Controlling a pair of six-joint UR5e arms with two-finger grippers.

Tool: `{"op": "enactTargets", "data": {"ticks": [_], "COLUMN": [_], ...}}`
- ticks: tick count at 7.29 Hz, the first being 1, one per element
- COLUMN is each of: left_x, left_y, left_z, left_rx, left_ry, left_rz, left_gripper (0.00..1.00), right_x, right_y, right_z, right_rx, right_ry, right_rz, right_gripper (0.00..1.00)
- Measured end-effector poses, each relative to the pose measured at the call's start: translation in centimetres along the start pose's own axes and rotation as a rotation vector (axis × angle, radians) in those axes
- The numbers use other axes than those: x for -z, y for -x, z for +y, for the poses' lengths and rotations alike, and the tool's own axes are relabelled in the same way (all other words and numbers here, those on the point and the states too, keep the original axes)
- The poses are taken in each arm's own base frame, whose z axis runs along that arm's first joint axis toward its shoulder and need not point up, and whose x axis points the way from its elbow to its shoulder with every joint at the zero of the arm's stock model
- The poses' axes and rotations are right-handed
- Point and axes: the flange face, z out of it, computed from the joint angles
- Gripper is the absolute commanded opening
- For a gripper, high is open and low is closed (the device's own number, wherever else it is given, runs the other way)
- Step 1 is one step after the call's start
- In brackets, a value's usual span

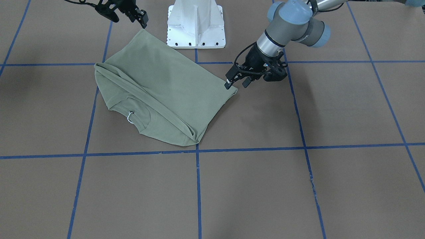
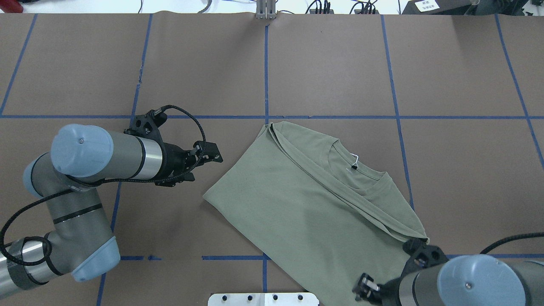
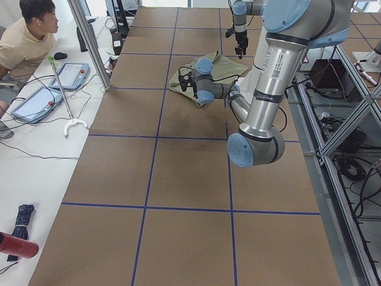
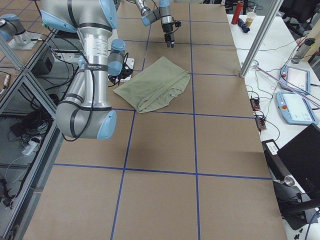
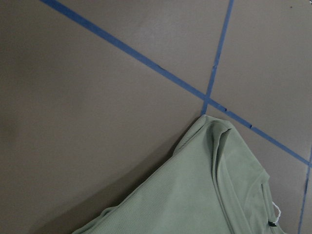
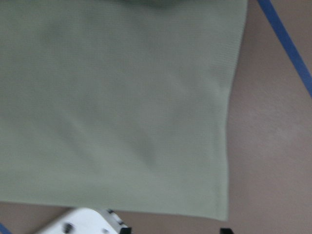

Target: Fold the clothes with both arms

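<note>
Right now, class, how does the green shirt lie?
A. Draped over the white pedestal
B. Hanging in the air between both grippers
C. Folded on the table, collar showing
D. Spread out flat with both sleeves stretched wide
C: the shirt lies folded over itself on the table, with its collar uncovered along one side.

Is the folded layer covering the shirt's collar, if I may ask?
No, the collar of the shirt lies exposed beside the folded edge, with its white tag string showing.
</note>
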Motion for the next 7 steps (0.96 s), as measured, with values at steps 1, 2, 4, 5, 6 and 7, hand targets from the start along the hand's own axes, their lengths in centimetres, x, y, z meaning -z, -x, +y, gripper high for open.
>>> {"op": "enactTargets", "data": {"ticks": [1, 2, 4, 5, 6, 7], "left_x": [-0.8, -1.8, -4.2, -5.0, -5.5, -5.8], "left_y": [0.5, 1.0, 1.7, 1.9, 2.1, 2.1], "left_z": [1.2, 2.6, 4.6, 5.0, 5.2, 5.3], "left_rx": [0.008, 0.004, -0.01, -0.013, -0.015, -0.016], "left_ry": [-0.023, -0.035, -0.034, -0.031, -0.029, -0.03], "left_rz": [-0.059, -0.093, -0.133, -0.145, -0.153, -0.157], "left_gripper": [0.89, 0.84, 0.71, 0.68, 0.64, 0.52], "right_x": [2.1, 3.8, 6.5, 6.5, 6.0, 5.7], "right_y": [3.6, 6.8, 9.8, 10.4, 11.0, 11.4], "right_z": [-3.8, -8.2, -14.3, -16.4, -17.5, -17.9], "right_rx": [-0.063, -0.109, -0.106, -0.099, -0.095, -0.093], "right_ry": [-0.068, -0.145, -0.254, -0.288, -0.304, -0.311], "right_rz": [-0.098, -0.172, -0.24, -0.237, -0.229, -0.225], "right_gripper": [1.0, 1.0, 1.0, 1.0, 1.0, 1.0]}}
